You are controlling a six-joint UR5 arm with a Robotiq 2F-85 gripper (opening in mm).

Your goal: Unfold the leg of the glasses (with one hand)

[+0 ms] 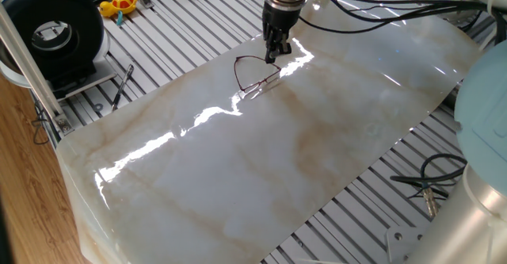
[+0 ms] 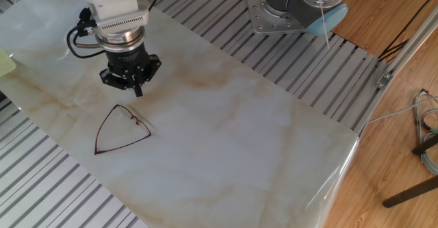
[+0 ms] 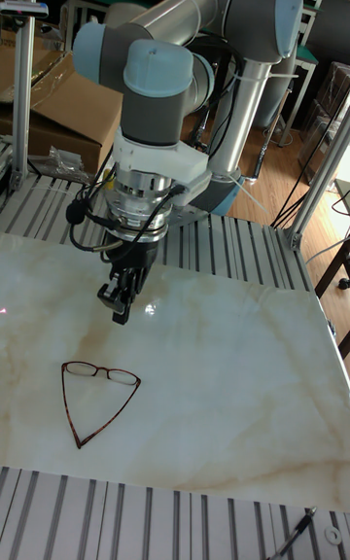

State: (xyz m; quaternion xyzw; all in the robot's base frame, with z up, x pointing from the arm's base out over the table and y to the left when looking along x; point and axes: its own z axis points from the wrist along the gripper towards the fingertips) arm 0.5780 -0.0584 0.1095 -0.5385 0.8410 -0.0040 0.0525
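Glasses (image 3: pixel 97 397) are shown lying flat on the pale marble-patterned tabletop (image 2: pixel 226 139), with the lens front uppermost in the tall fixed view and the two slender arms (image 3: pixel 109 413) converging to a point, so that a closed triangle is outlined. The same triangular outline is seen in one fixed view (image 1: pixel 253 75) and in the other fixed view (image 2: pixel 120 130). No contact with the frame is made by the gripper (image 3: pixel 121 314), which is held well above the table near the lens end of the glasses and apart from them. Its fingers are drawn together with nothing between them, as seen in the other fixed view (image 2: pixel 137 89); in one fixed view (image 1: pixel 272 55) the fingertips are too small for the gap to be judged, though they appear shut. Beyond the slab, slotted aluminium rails (image 1: pixel 182 26) are visible, on which a dark pen-like tool (image 1: pixel 121 86) and a black round device (image 1: pixel 54 28) are placed. A yellow toy (image 1: pixel 119 4) is seen further back.
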